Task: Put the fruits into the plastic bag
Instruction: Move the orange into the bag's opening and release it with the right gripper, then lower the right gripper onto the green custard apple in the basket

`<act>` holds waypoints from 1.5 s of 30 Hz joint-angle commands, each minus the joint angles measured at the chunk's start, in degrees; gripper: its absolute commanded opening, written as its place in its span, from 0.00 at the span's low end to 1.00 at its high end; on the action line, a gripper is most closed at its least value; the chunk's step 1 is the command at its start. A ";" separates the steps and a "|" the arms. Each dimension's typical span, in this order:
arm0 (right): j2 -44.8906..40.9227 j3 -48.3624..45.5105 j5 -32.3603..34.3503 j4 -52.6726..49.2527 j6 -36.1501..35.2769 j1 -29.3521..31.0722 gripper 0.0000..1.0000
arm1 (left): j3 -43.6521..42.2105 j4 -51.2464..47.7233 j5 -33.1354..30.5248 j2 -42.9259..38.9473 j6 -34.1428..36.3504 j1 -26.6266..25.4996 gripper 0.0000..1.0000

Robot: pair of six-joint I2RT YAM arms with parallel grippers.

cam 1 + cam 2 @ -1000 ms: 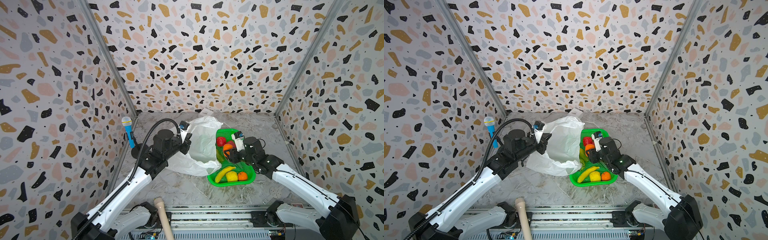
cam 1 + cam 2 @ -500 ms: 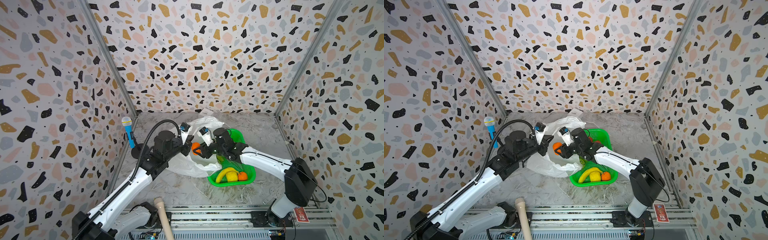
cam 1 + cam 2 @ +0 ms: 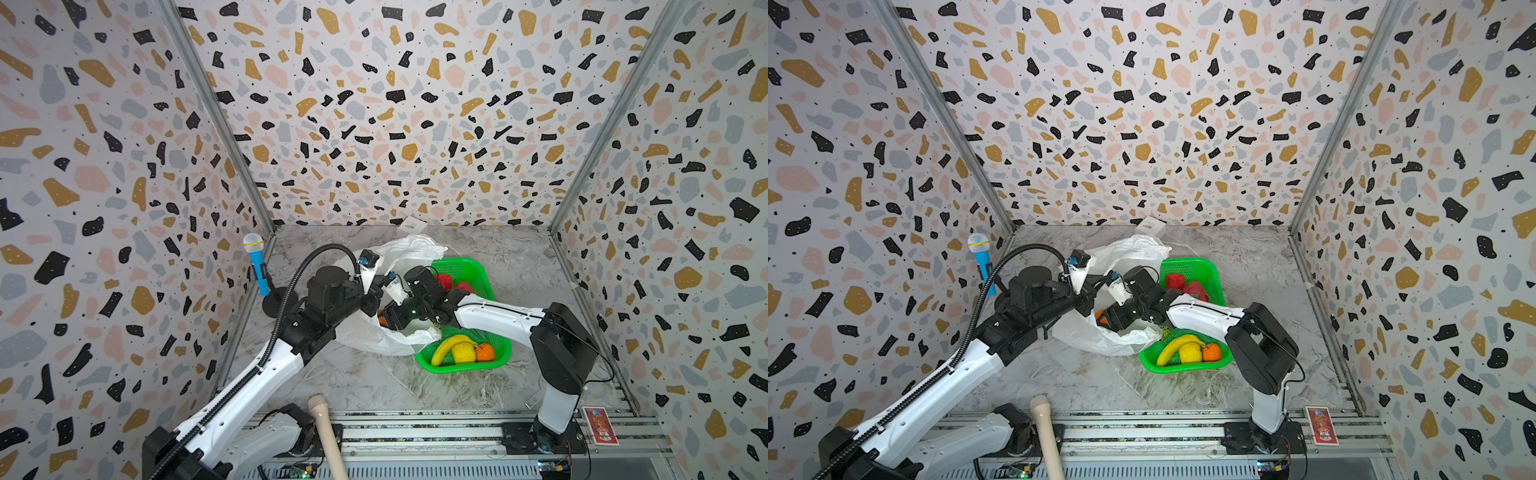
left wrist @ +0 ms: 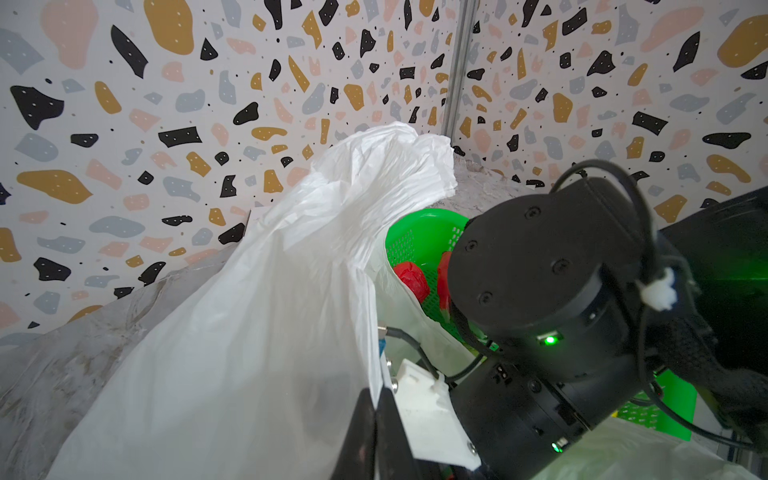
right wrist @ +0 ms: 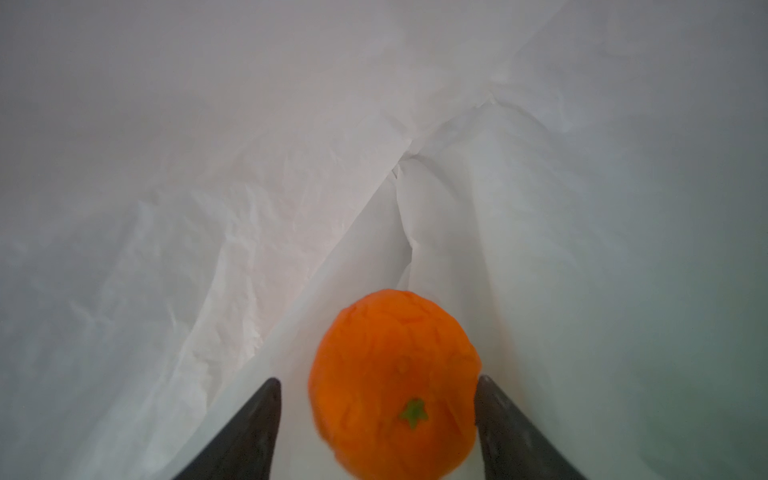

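— What do we see farthest left of the green basket [image 3: 457,262]?

— A blue toy microphone [image 3: 258,266] on its stand, well apart from the basket. Nearer the basket, our left jaws are closed on the edge of the plastic bag [image 4: 249,332], pinching the thin film and holding it lifted.

— And the bag itself?

— It lies just left of the basket. Its crumpled side touches the basket's left rim and laps over it.

— Where is our right arm?

— It reaches over the basket into the bag's mouth. Our right jaws stand apart inside the white film with an orange [image 5: 395,365] between them. One jaw is clear of it and the other sits right at its skin, so we count nothing as gripped. The orange looks slightly blurred.

— What lies in the basket?

— At its near end a banana [image 3: 446,347], a lemon [image 3: 463,353] and a second orange [image 3: 485,352] sit side by side. At its far end are a bumpy red ball [image 3: 444,280] and a red wedge [image 3: 465,286], partly hidden by the arm.

— And behind the basket?

— A small white box [image 3: 411,225] sits against the back wall.
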 commanded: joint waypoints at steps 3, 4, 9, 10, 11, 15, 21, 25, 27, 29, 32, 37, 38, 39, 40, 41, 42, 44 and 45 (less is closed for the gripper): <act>-3.33 -0.13 1.77 -0.19 -0.14 -0.12 0.86 | -0.69 2.18 0.39 -1.04 -0.45 0.29 0.00; -3.87 -0.27 2.31 -0.23 -0.24 -0.12 0.87 | -0.71 2.18 0.31 -1.02 -0.39 0.29 0.00; -8.39 -0.77 5.19 -1.39 -2.95 -0.21 0.87 | -0.62 2.10 0.01 -0.79 -0.21 0.29 0.00; -10.16 -1.59 6.29 -1.60 -3.69 -0.21 0.87 | -0.62 1.96 0.05 -0.77 -0.25 0.29 0.00; -11.89 -2.33 7.22 -1.73 -4.22 -0.35 0.87 | -0.62 1.98 -0.08 -0.78 -0.23 0.29 0.00; -21.09 -8.74 11.12 -0.74 -3.31 -1.72 0.87 | -1.14 2.87 -0.29 -0.61 -0.71 0.29 0.00; -35.62 -22.46 20.17 2.62 4.84 -4.93 0.87 | -2.02 4.62 -0.73 0.33 -1.47 0.29 0.00; -43.57 -30.81 32.12 1.11 14.25 -8.89 0.87 | -1.50 4.59 -0.59 0.97 -1.14 0.34 0.00; -45.16 -33.61 32.06 0.23 15.98 -11.72 0.87 | -1.18 4.47 -0.67 1.24 -0.85 0.29 0.00; -44.94 -34.92 29.49 -1.02 16.08 -13.60 0.86 | -0.98 4.38 -0.72 1.41 -0.73 0.29 0.00; -42.28 -35.78 24.51 -1.82 13.67 -13.52 0.85 | -0.73 4.37 -0.67 1.66 -0.71 0.29 0.00; -35.87 -34.21 20.29 -1.89 10.65 -12.02 0.85 | -0.36 3.98 -0.52 2.03 -0.73 0.29 0.00; -34.54 -33.60 19.50 -1.91 10.02 -11.92 0.85 | -0.23 3.94 -0.58 2.03 -0.73 0.25 0.00; -33.04 -32.65 18.53 -2.34 9.35 -11.69 0.85 | -0.19 3.93 -0.55 1.99 -0.73 0.29 0.00; -31.65 -31.82 17.72 -2.65 8.94 -11.43 0.85 | -0.10 3.92 -0.62 1.87 -0.73 0.29 0.00; -30.21 -31.15 17.02 -2.85 8.43 -11.05 0.85 | -0.10 3.90 -0.65 1.81 -0.73 0.29 0.00; -28.85 -30.36 16.49 -3.25 7.92 -10.58 0.85 | -0.05 3.69 -0.65 1.77 -0.73 0.29 0.00; -26.55 -28.86 15.64 -3.78 6.61 -9.59 0.85 | 0.16 3.11 -0.70 1.81 -0.34 0.29 0.00; -25.47 -28.00 15.25 -4.16 6.06 -9.03 0.85 | 0.25 2.82 -0.72 1.81 -0.21 0.29 0.00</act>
